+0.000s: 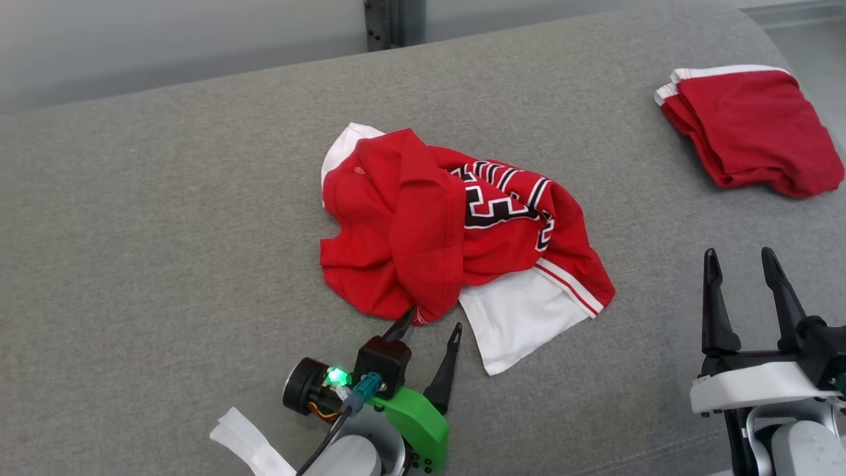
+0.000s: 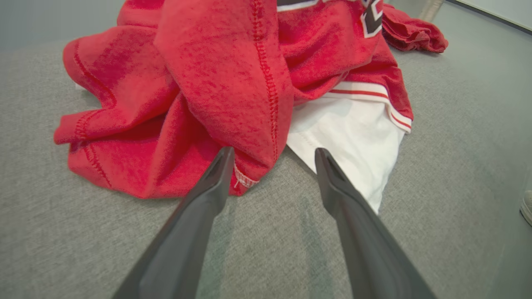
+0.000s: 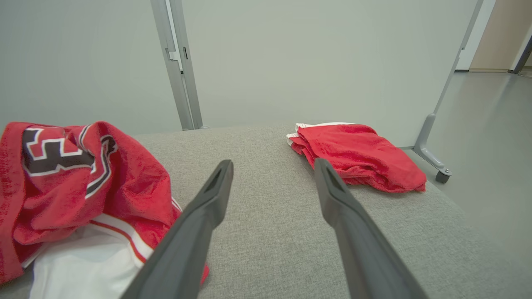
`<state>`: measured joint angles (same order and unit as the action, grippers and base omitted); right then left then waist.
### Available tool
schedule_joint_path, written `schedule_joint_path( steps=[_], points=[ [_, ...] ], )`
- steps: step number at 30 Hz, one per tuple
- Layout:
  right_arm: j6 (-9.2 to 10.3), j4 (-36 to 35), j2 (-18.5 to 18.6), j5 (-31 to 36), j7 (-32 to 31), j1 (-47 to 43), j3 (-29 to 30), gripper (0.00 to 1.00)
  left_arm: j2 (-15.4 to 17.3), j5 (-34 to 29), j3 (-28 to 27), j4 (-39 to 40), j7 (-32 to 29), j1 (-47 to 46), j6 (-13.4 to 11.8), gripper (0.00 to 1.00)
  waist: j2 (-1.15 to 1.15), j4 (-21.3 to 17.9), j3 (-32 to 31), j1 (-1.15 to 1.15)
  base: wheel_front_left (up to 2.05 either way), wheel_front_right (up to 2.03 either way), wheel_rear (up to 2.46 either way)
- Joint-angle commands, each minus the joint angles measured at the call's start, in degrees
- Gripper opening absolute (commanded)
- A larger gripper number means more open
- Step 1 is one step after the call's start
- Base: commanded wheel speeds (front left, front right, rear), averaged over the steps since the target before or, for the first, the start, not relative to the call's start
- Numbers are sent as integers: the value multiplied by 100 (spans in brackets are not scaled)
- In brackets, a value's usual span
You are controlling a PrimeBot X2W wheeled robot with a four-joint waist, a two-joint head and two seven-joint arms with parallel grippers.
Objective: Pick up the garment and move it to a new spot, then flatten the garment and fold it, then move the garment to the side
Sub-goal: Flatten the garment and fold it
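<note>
The garment (image 1: 449,225) lies crumpled in the middle of the head view on a grey cushion (image 1: 165,231). It is a red jersey with black-and-white lettering showing near its top, and a white part with red stripes spreads out at its lower right. Just below it, at the bottom centre of the frame, the left gripper (image 1: 433,319) points up at the jersey's lower red edge with its two fingers spread apart and nothing between them. One fingertip overlaps that red edge, and the other stands over bare cushion beside the white part.

In the left wrist view the garment (image 2: 216,83) takes up the upper half of the frame. The left gripper (image 2: 274,153) is wide open, and a stitched red corner of cloth hangs down by the left-hand fingertip – close enough to touch, though I cannot tell if it does. The white part (image 2: 353,137) sits just above the right-hand finger.

The right gripper (image 1: 739,254) is at the lower right of the head view, fingers parted and empty, well apart from the jersey. A folded red cloth (image 1: 750,129) lies at the upper right of the frame.

In the right wrist view the right gripper (image 3: 273,162) is open over bare cushion – garment (image 3: 62,187) at the left, folded red cloth (image 3: 357,155) right of centre, a metal post (image 3: 178,62) against the wall behind.
</note>
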<state>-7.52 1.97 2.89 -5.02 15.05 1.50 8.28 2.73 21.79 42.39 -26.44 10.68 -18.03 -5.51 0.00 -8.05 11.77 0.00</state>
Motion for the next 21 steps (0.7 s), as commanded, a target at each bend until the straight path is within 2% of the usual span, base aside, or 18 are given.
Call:
schedule_joint_path(
  steps=[1, 10, 17, 19, 20, 21],
  points=[
    [6, 17, 5, -36, 18, 73, 27, 100, 34, 112, 58, -119, 36, -160, -119, 100, 0, -458, 422, 0, 0, 0, 0],
    [6, 31, 5, -65, 18, 160, 15, 100, 35, 586, 328, -685, 186, -562, -565, 100, 0, -532, 457, 0, 0, 0, 0],
    [6, 32, 6, -36, 18, 235, -34, 100, 49, 911, 426, -1238, 302, -915, -795, 98, 0, -533, 521, 0, 0, 0, 0],
    [6, 43, 6, -31, 18, 223, -10, 100, 60, 1012, 431, -1427, 296, -944, -784, 39, 0, -528, 511, 0, 0, 0, 0],
    [6, 46, 6, -27, 18, 204, 8, 100, 69, 1062, 470, -1547, 292, -949, -765, 13, 0, -519, 499, 0, 0, 0, 0],
    [6, 51, 5, -23, 18, 176, 23, 100, 70, 1083, 524, -1643, 283, -947, -740, 0, 0, -507, 483, 0, 0, 0, 0]
  ],
)
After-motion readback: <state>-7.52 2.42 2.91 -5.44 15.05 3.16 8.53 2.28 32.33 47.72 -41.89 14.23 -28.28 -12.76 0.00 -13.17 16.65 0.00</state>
